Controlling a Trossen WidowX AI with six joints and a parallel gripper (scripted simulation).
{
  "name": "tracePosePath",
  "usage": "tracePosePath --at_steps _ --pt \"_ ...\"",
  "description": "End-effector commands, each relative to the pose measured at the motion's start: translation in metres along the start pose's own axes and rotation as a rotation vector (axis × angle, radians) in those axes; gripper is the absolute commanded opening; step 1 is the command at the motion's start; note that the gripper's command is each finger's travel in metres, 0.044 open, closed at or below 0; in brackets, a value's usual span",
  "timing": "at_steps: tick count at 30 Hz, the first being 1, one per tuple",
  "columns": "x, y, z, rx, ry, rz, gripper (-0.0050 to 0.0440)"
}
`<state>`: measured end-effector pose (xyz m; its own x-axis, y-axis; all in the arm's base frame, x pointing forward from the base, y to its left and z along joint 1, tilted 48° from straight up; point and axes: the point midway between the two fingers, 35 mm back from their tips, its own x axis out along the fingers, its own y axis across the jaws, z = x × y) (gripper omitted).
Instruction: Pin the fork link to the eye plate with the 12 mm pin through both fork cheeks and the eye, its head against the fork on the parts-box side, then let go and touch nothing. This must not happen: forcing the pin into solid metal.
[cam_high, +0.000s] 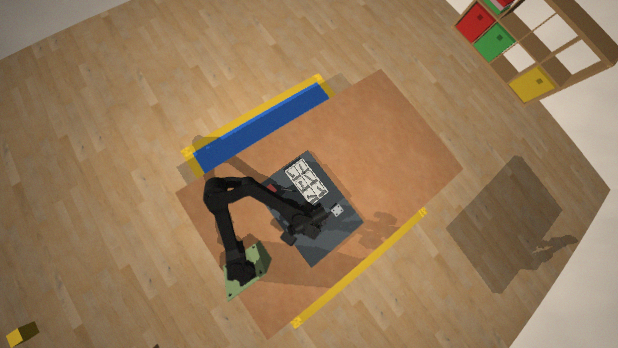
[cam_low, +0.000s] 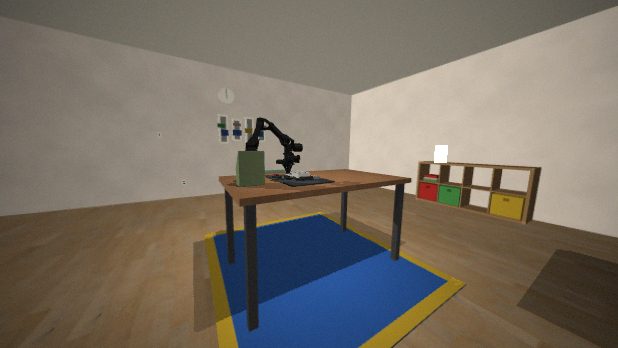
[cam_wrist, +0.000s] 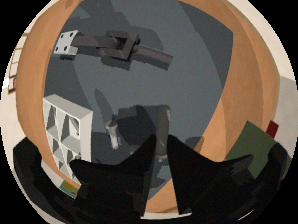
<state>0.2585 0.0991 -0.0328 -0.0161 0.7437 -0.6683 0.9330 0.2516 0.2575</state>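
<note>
Hanging over the dark grey work mat (cam_high: 345, 227), the black parallel-jaw tool (cam_wrist: 158, 163) is closed on something small; a dull grey rod-like piece (cam_wrist: 115, 132), probably the 12 mm pin, shows just ahead of the black fingertips in the wrist view, though blur hides the contact itself. Farther up that view lies the dark grey fork link (cam_wrist: 119, 48), joined in line with the eye plate's light grey square base (cam_wrist: 65, 43), both flat on the mat and well apart from the tool. A white compartmented parts box (cam_wrist: 65, 125) stands on the mat to the left, near the tool's path; from above the same box (cam_high: 306, 182) sits beside the arm's forearm. The black six-joint arm (cam_high: 226, 210) rises from a green pedestal block (cam_high: 261, 256) at the edge of the brown wooden bench (cam_high: 390, 135). Under the bench spreads a blue floor mat with a yellow border (cam_low: 320, 280). A wooden cube shelf unit (cam_low: 535, 192) with red, green and yellow bins stands against the far wall, well away
</note>
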Motion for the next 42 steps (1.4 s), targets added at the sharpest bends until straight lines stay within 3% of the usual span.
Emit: tracePosePath --at_steps 1,21,42 --pt "-0.001 0.0 0.0 0.051 -0.002 0.001 0.002" --pt "-0.002 0.001 0.001 0.312 -0.002 0.001 0.002" --pt "-0.002 0.025 0.014 0.312 -0.002 0.001 0.002"
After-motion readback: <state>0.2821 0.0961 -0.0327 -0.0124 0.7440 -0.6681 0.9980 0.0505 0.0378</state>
